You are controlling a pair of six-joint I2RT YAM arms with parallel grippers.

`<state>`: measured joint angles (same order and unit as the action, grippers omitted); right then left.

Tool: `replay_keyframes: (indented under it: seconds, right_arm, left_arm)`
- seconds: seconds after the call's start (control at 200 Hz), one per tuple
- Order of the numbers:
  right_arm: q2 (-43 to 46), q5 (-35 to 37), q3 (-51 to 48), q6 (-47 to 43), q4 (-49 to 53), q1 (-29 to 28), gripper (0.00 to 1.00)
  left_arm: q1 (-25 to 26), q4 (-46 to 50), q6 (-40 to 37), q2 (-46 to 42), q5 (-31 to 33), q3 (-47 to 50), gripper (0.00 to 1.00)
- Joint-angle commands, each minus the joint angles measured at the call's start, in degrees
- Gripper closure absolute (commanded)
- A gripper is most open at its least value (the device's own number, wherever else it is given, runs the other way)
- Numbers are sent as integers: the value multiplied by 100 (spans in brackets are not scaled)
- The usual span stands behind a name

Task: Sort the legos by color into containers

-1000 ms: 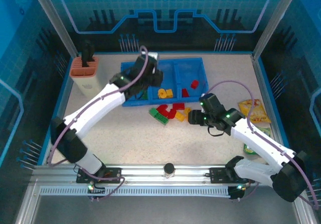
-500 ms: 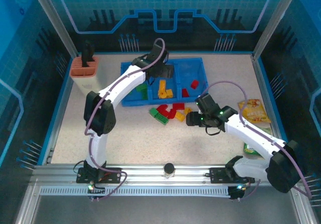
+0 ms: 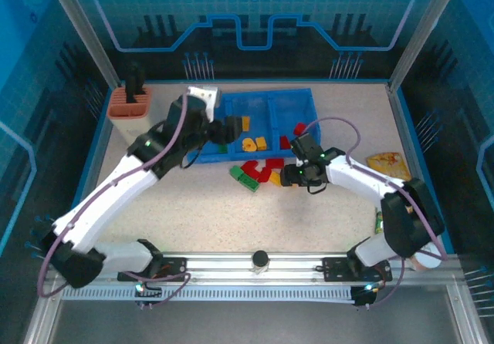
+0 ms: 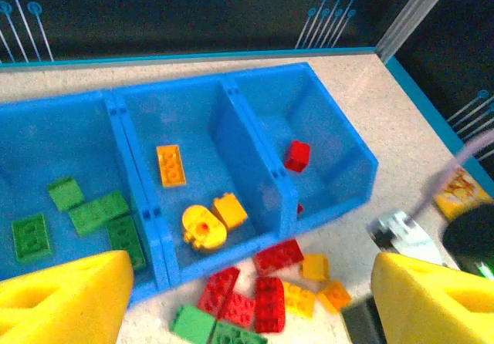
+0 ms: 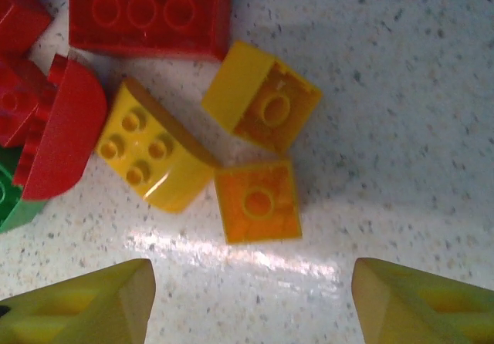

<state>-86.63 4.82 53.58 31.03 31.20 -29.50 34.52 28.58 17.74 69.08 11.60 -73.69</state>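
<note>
**Beside the tray, a crowded pick**

Loose legos (image 3: 262, 172) lie heaped on the counter (image 3: 231, 213) just near of the tray (image 3: 289, 93). Its bins hold green at left, yellow in the middle and red at right. An orange brick (image 5: 257, 202) lies just ahead of the spread, empty right fingers (image 5: 85, 305), touching a curved yellow brick (image 5: 154, 155). Closing could drag that neighbour along or tip the orange brick loose. Over the tray's near edge hover the left fingers (image 4: 62, 298), also spread and empty; two arms working this close risk a bump.
</note>
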Motion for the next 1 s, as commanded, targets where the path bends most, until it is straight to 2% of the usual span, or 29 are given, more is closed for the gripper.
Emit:
replay_keyframes:
  seconds: [0.0,0.135,0.37,0.49,0.745,0.88,0.995]
  right_arm:
    - [-444,-120,422,-253,-44,109,32]
    - [-881,84,702,-308,221,173,33]
    - [-1133,89,502,-207,81,181,37]
    - [-1172,100,347,-150,0,181,41]
    - [-937,252,179,-5,86,-10,68]
    - [-396,582,411,127,442,-318,72]
    - [-175,844,1286,59,916,-567,73]
  left_arm:
    - [112,50,337,-492,85,901,19]
    - [193,557,509,-1242,363,1638,19]
    - [192,1018,810,-2179,456,2380,20]
    - [195,1014,989,-2328,432,2562,21]
    - [195,944,1005,-2322,480,2640,22]
    - [195,976,973,-2352,556,2701,23]
    - [196,1009,1025,-2304,587,2948,24]
